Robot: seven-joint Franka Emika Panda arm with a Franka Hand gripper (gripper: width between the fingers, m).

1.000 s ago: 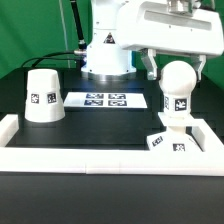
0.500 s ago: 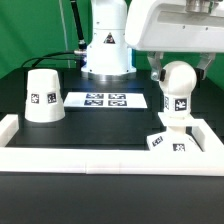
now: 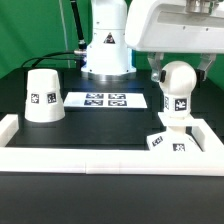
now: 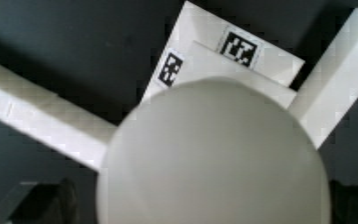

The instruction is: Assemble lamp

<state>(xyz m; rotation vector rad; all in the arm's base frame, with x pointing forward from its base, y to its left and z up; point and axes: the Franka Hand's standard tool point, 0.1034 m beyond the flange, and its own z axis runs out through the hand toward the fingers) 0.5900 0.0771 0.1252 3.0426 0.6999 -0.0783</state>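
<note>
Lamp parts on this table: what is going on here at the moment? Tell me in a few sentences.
The robot arm's fingers stand on either side of the round top of the bulb. The bulb stands upright on the small square base at the exterior view's right. The fingers are open and do not grip it. The cone-shaped shade stands apart at the exterior view's left, not yet fitted, with the marker board lying between.
</note>
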